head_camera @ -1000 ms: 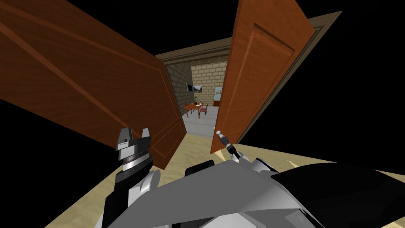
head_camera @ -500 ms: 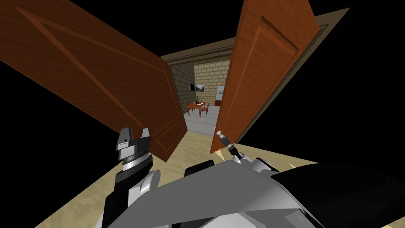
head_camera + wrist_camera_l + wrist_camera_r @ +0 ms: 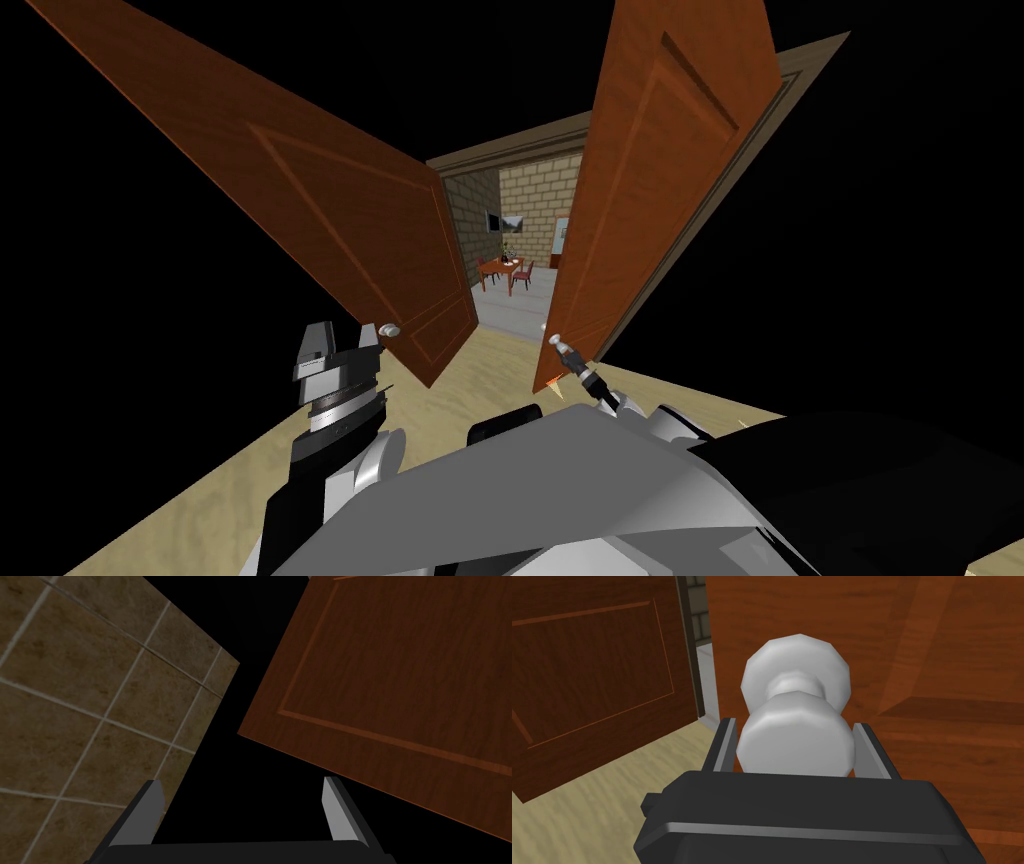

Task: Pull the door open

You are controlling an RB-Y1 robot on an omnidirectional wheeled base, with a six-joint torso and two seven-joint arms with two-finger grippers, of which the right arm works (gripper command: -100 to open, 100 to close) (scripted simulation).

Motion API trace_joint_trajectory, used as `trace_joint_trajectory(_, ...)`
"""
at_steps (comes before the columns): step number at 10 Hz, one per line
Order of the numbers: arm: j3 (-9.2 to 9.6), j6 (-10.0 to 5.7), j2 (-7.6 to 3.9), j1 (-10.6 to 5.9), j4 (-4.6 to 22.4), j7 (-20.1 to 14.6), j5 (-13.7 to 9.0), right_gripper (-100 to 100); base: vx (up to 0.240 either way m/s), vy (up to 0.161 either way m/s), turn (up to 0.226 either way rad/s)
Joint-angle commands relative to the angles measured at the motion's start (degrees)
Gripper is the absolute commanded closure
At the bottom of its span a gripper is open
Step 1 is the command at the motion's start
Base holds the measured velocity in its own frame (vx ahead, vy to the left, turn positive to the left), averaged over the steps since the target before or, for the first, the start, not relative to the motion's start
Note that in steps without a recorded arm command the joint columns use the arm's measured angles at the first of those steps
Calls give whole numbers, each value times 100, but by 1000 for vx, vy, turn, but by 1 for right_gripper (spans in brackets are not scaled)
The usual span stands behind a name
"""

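Since the earlier pictures the whole head view has been shifted, so the base is judged drawn back, with the right hand (image 3: 794, 723) kept clamped on the white knob (image 3: 794, 746) of the right door leaf (image 3: 650, 180), already swung well toward the robot. The left hand (image 3: 242, 782) is held wide and empty near the other leaf (image 3: 300, 190), whose small knob (image 3: 388, 329) is now uncovered. Beyond, the doorway frame (image 3: 500, 150) is cut by black areas, and the far table (image 3: 500, 268) is plainly visible.

It's a home: dead ahead at twelve o'clock, past the panelled wooden door (image 3: 655, 180) and a second leaf (image 3: 330, 210) at ten o'clock, a dining table (image 3: 498, 265) with red chairs (image 3: 523, 272) sits between brick walls (image 3: 530, 200), a framed picture (image 3: 494, 221) hung alongside.
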Motion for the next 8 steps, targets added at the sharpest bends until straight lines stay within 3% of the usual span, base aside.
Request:
trace_joint_trajectory(1, -1, -147, -52, 19, 82, -81, 58, 100, -216, -97, 109)
trace_joint_trajectory(2, 6, -46, -29, 29, 0, -43, 40, 100, -93, -46, 26)
trace_joint_trajectory(8, 36, -395, -126, 161, 151, -134, 86, 100, -189, -96, 186)
